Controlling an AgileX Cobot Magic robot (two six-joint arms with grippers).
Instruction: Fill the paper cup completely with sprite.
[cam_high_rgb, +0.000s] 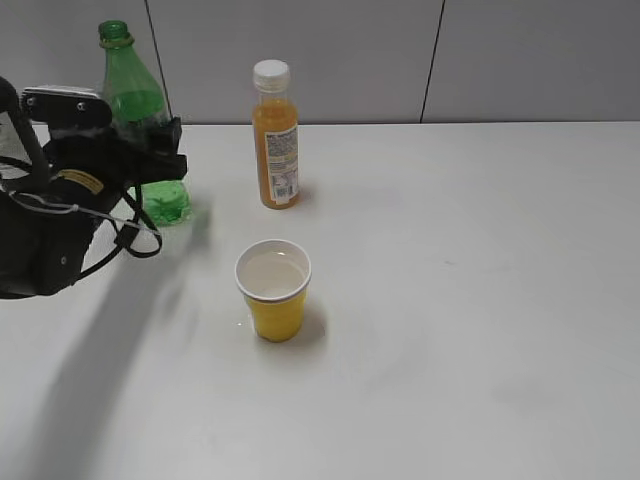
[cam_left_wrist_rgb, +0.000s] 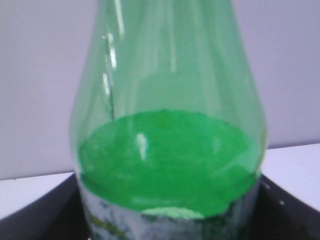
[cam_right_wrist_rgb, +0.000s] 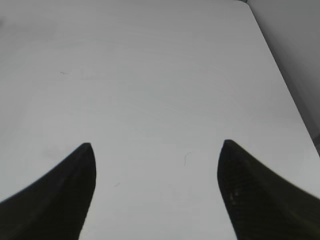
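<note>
Standing upright at your table's far left, the sprite bottle (cam_high_rgb: 140, 120) sits partly full inside the left gripper (cam_high_rgb: 150, 165); whether its jaws press it, you cannot tell. Centre-table, the paper cup (cam_high_rgb: 273, 290) holds liquid. Your right gripper (cam_right_wrist_rgb: 156, 150) gapes empty. The orange juice bottle (cam_high_rgb: 275, 135) label is unreadable.

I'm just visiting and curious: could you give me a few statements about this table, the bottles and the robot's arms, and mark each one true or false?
1. The green bottle has no cap. False: it wears a green cap.
2. The yellow cup is lying on its side. False: it stands upright, with liquid in it.
3. The left gripper is around the green bottle. True.
4. The orange bottle is open. False: it wears a white cap.
5. The right gripper holds the cup. False: it is open above the bare table.
</note>
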